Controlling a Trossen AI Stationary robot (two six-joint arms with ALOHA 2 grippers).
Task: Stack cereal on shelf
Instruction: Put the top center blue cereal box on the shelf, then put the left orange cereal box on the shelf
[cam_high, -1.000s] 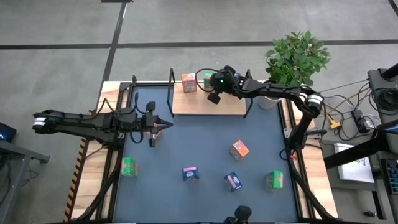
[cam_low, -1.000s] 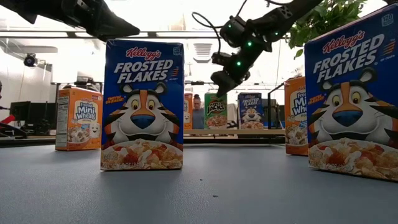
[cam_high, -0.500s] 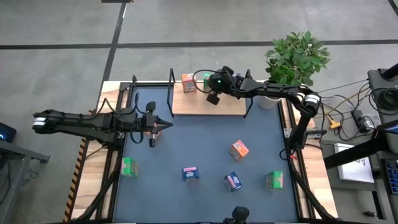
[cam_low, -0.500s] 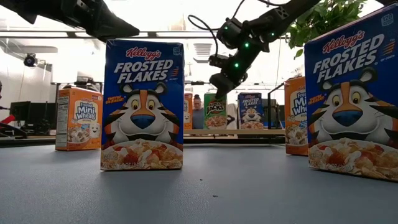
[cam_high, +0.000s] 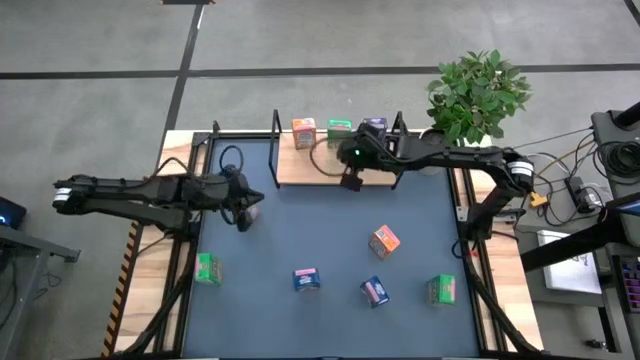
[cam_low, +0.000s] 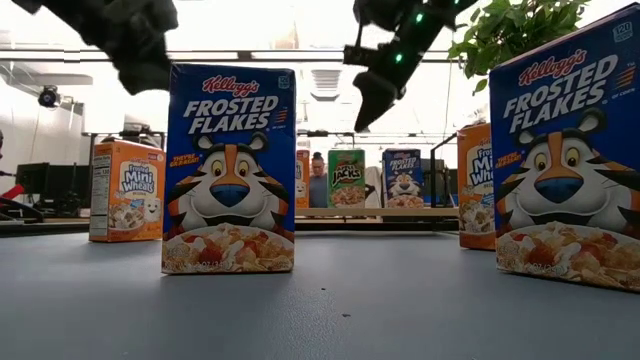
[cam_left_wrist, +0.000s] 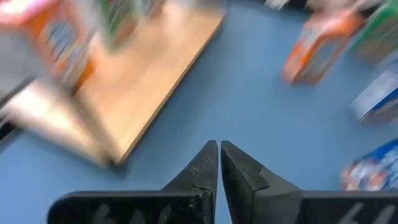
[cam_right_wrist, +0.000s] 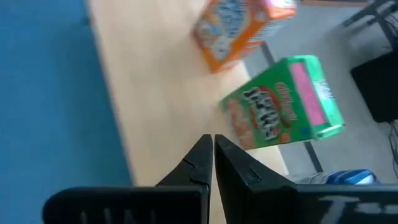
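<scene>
Hovering above the shelf's (cam_high: 335, 168) near edge, the right gripper (cam_high: 351, 181) has its fingers pressed together and carries nothing; its wrist view shows the closed tips (cam_right_wrist: 208, 163) over the light wood. The left gripper (cam_high: 246, 213) hangs over the table (cam_high: 300, 220) left of the shelf, jaws likewise together and empty.

Three boxes stand in a row along the shelf's far edge: an orange box (cam_high: 303, 128), a green box (cam_high: 339, 128) and a blue box (cam_high: 373, 126), the last partly hidden by the right arm and cut off in the right wrist view. The left wrist view is blurred; box labels there cannot be read.

Six boxes lie loose on the table: a green one (cam_high: 207, 267) near the left edge, an orange one beneath the left gripper, a blue one (cam_high: 306, 279), another blue (cam_high: 374, 291), another orange one (cam_high: 384, 240) and a green one (cam_high: 442, 289) toward the right.

A potted plant (cam_high: 476, 92) stands off the shelf's right end.
</scene>
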